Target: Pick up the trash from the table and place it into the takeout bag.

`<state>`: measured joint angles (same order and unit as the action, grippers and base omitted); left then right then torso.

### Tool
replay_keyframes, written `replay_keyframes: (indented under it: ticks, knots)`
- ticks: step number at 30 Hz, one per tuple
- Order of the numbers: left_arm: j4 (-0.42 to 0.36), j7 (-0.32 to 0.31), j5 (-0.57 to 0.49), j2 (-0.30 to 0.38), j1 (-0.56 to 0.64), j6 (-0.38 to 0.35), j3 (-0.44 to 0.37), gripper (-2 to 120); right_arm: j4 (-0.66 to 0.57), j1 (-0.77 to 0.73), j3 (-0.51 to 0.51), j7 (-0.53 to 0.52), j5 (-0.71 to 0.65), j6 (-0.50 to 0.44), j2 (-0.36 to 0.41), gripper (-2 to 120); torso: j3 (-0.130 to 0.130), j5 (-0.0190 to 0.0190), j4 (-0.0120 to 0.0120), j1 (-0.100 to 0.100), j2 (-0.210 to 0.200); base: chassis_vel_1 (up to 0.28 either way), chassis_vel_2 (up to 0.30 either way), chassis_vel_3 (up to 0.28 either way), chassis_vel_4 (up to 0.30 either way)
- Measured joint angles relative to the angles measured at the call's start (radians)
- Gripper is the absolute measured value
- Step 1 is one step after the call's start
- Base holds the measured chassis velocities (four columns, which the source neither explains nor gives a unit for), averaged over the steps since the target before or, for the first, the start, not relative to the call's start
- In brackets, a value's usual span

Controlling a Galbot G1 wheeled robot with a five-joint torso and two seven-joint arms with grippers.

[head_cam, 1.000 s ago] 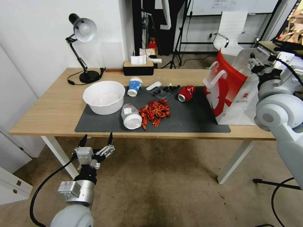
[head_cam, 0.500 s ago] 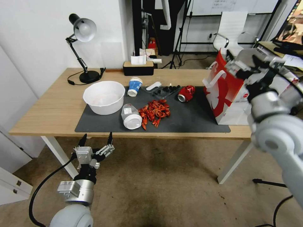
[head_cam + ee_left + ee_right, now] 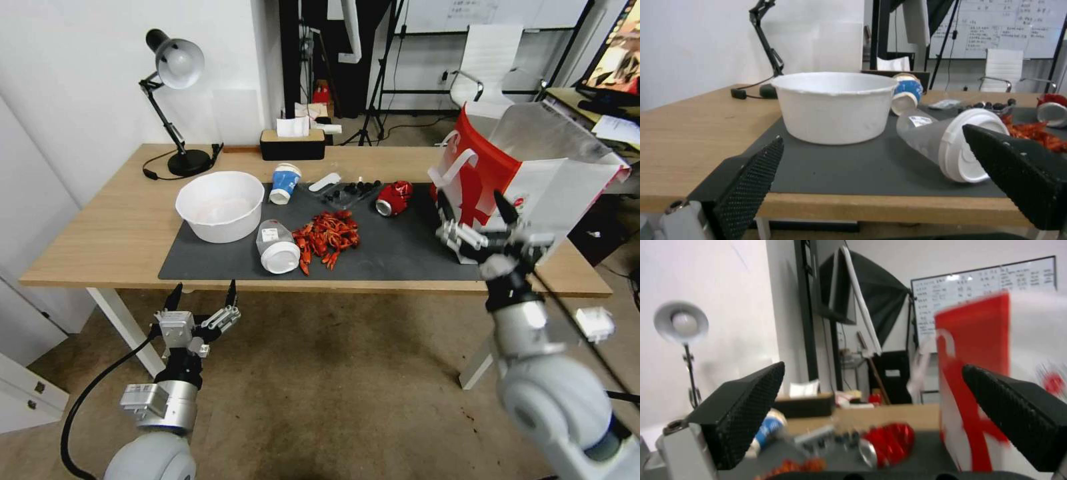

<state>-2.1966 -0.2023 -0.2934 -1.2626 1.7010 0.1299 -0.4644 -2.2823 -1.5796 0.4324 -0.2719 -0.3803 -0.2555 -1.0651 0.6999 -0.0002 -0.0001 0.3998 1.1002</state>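
Both tools gape empty; the right tool (image 3: 475,217) has dropped beside the takeout bag (image 3: 533,193).

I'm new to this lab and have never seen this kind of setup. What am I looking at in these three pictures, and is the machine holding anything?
It is a two-armed robot facing a long light-wood desk. One picture comes from a camera on its head, looking down. The other two come from cameras on its wrists, so the black wedges at their edges are that arm's own fingers.

The left gripper hangs open in front of the desk's front edge, holding nothing. The right gripper is open too, in front of the large white-and-red paper bag standing at the desk's right end, and is also empty.

On the dark grey mat lie a white round bowl, a blue-and-white paper cup on its side, a clear cup with a white lid also on its side, a heap of red scraps and a crushed red can. A black desk lamp stands behind.
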Motion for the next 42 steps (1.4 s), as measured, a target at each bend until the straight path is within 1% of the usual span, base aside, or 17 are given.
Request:
replay_keyframes:
  ticks: [1, 2, 4, 5, 7, 10, 12, 14, 16, 23, 42]
  knots:
    - [0.005, 0.001, 0.002, 0.001, -0.001, 0.001, 0.003, 100, 0.014, -0.028, -0.009, 0.000, 0.037, -0.025, -0.015, 100, 0.000, 0.0000, 0.0000, 0.000, 0.000, 0.000, 0.000, 0.000, 0.000]
    - [0.005, 0.001, 0.002, 0.001, -0.001, 0.001, 0.003, 100, 0.014, -0.028, -0.009, 0.000, 0.037, -0.025, -0.015, 100, 0.000, 0.0000, 0.0000, 0.000, 0.000, 0.000, 0.000, 0.000, 0.000]
    - [0.009, 0.002, 0.005, 0.002, -0.001, 0.003, 0.008, 100, 0.052, -0.072, -0.030, -0.017, 0.128, -0.083, -0.046, 100, 0.000, 0.0001, 0.0000, 0.000, 0.000, 0.000, 0.000, 0.000, 0.000]
    - [0.009, 0.002, 0.005, 0.002, -0.001, 0.003, 0.008, 100, 0.052, -0.072, -0.030, -0.017, 0.128, -0.083, -0.046, 100, 0.000, 0.0001, 0.0000, 0.000, 0.000, 0.000, 0.000, 0.000, 0.000]
    - [0.011, 0.003, 0.005, 0.003, 0.000, 0.003, 0.009, 100, 0.091, -0.112, -0.048, -0.037, 0.201, -0.118, -0.071, 100, 0.000, 0.0001, 0.0002, 0.000, 0.000, 0.000, 0.000, 0.000, 0.000]
    - [0.012, 0.004, 0.005, 0.005, 0.003, 0.003, 0.009, 100, 0.104, -0.131, -0.059, -0.061, 0.215, -0.111, -0.081, 100, 0.000, 0.0001, 0.0000, 0.000, 0.000, 0.000, 0.000, 0.000, 0.000]
    - [0.014, 0.004, 0.006, 0.007, 0.006, 0.002, 0.007, 100, 0.114, -0.155, -0.072, -0.089, 0.217, -0.070, -0.086, 100, 0.000, 0.0002, 0.0002, 0.000, 0.000, 0.000, 0.000, 0.000, 0.000]
    - [0.015, 0.004, 0.006, 0.007, 0.006, 0.002, 0.007, 100, 0.115, -0.161, -0.075, -0.093, 0.217, -0.060, -0.086, 100, 0.000, 0.0000, 0.0001, 0.000, 0.000, 0.000, 0.000, 0.000, 0.000]
    - [0.015, 0.004, 0.006, 0.007, 0.008, 0.001, 0.006, 100, 0.115, -0.177, -0.088, -0.106, 0.212, -0.028, -0.086, 100, 0.000, 0.0001, 0.0001, 0.000, 0.000, 0.000, 0.000, 0.000, 0.000]
    - [0.013, 0.005, 0.008, 0.006, 0.015, -0.003, 0.001, 100, 0.103, -0.182, -0.110, -0.114, 0.205, 0.015, -0.098, 100, 0.000, 0.0001, 0.0002, 0.000, 0.000, 0.000, 0.000, 0.000, 0.000]
    - [0.021, 0.005, 0.012, -0.001, 0.015, -0.003, 0.005, 100, 0.105, -0.177, -0.133, -0.116, 0.218, 0.030, -0.110, 100, 0.000, 0.0001, 0.0001, 0.000, 0.000, 0.000, 0.000, 0.000, 0.000]
